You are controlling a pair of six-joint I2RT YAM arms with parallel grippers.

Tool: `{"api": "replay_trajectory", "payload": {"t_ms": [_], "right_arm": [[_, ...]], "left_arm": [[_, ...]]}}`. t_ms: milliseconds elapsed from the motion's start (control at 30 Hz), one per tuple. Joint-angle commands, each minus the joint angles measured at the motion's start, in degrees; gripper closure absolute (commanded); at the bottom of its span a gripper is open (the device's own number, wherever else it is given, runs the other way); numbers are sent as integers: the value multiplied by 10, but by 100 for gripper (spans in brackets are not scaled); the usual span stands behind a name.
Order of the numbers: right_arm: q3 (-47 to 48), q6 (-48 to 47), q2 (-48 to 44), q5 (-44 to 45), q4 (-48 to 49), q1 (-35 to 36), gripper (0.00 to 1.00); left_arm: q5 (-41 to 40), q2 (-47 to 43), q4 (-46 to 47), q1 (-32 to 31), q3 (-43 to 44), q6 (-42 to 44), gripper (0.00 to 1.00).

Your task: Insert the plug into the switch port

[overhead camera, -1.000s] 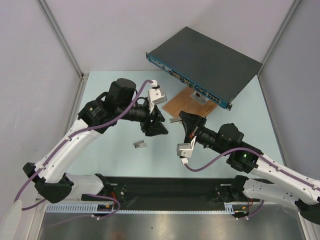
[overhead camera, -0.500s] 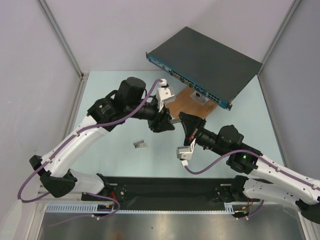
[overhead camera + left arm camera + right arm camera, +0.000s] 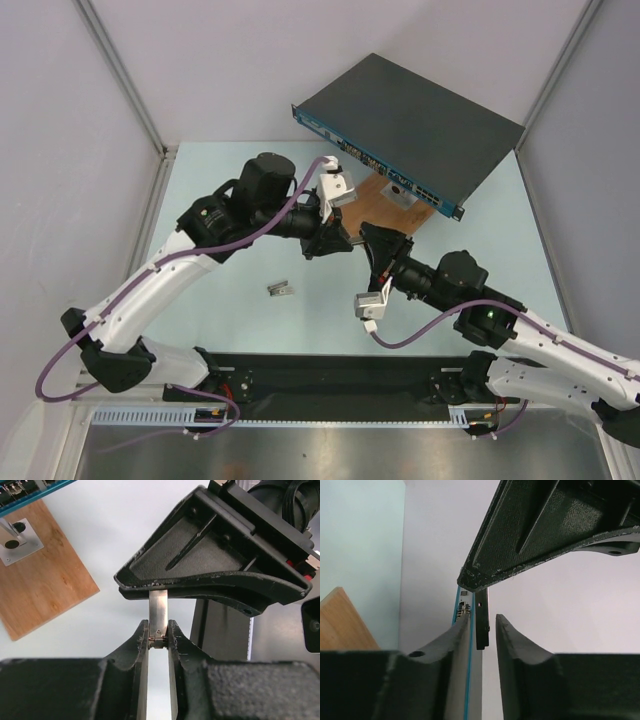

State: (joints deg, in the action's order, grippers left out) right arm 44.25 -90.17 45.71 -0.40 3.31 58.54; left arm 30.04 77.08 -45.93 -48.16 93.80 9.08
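Observation:
The plug (image 3: 158, 612), a thin silver metal bar, hangs in mid-air between my two grippers. My left gripper (image 3: 158, 630) is shut on its near end, its fingers pressed against both sides. In the right wrist view the plug (image 3: 481, 622) shows as a dark bar between the fingers of my right gripper (image 3: 483, 617), which is slightly open with a gap on each side. From above, the two grippers (image 3: 335, 240) (image 3: 372, 242) meet tip to tip in front of the switch (image 3: 420, 125). The switch's blue port face (image 3: 370, 165) points toward them.
A brown wooden board (image 3: 375, 205) with a small metal bracket lies just before the switch. A small grey metal piece (image 3: 280, 289) lies on the pale green table near the left arm. Grey walls enclose the table on both sides.
My left gripper has moved right up to the right gripper and shut on the plug's free end. The right gripper's fingers have eased apart slightly.

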Motion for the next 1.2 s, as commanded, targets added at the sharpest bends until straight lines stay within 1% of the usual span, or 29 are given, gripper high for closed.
{"api": "replay_trajectory", "payload": {"t_ms": [0,33,67,133,200,267,300,367,400,433,500,533,600,633,667,700,733,767,800,833,867,900,933,967,1000,1033,1100,1133,1167], "right_arm": [[5,-3,-10,19,2,4,65],[7,1,-12,31,-11,4,55],[9,5,-12,40,-19,3,40],[15,19,-15,58,-68,2,31],[18,37,-27,59,-95,1,16],[24,52,-32,73,-135,1,8],[32,63,-33,74,-150,1,6],[52,133,-27,80,-190,-3,4],[90,174,-20,81,-203,-10,4],[109,244,-5,67,-238,-19,4],[163,313,13,43,-268,-62,4],[179,375,30,23,-277,-78,3],[208,438,46,-6,-284,-121,3],[250,478,69,-39,-294,-170,2],[272,549,82,-57,-300,-194,2],[299,590,97,-76,-306,-216,2],[345,627,124,-106,-320,-265,2],[372,701,139,-121,-327,-286,2],[391,732,150,-155,-338,-332,2],[420,761,160,-167,-342,-352,2],[429,821,174,-173,-343,-376,2],[435,846,180,-187,-351,-396,2],[438,874,184,-198,-355,-446,2],[442,898,190,-210,-359,-474,2],[439,951,192,-247,-364,-503,3],[438,979,194,-272,-364,-574,3],[427,1055,202,-346,-364,-647,3],[421,1079,203,-374,-361,-677,4],[400,1104,206,-397,-357,-733,5]], "left_arm": [[-6,0,11,-2,18,-4,100],[-9,-2,15,-2,16,-3,100],[-16,-6,17,-1,9,-3,100],[-31,-13,30,-1,-7,-6,100],[-54,-27,42,4,-18,-12,100],[-63,-40,61,10,-32,-25,100],[-67,-42,68,17,-35,-30,100],[-79,-44,86,24,-42,-48,100],[-102,-43,92,32,-42,-55,100],[-112,-41,99,37,-41,-63,100],[-129,-36,111,62,-33,-85,100],[-131,-28,116,72,-23,-87,100],[-138,-19,123,91,-16,-125,100],[-152,-11,122,91,-6,-128,100],[-155,-6,123,91,-6,-127,100],[-155,-4,134,91,-10,-127,100],[-158,-1,141,89,-20,-125,100],[-165,1,147,85,-25,-121,100],[-176,4,159,70,-27,-114,100],[-200,10,165,61,-30,-94,100],[-218,12,174,38,-31,-81,100],[-232,16,182,26,-33,-68,100],[-239,18,202,19,-32,-49,100],[-252,25,211,5,-30,-43,99],[-259,31,217,-1,-27,-39,100],[-266,37,225,-6,-18,-35,100],[-278,63,223,-17,-6,-35,100],[-278,74,222,-19,5,-41,100],[-284,83,214,-24,11,-42,100]]}}
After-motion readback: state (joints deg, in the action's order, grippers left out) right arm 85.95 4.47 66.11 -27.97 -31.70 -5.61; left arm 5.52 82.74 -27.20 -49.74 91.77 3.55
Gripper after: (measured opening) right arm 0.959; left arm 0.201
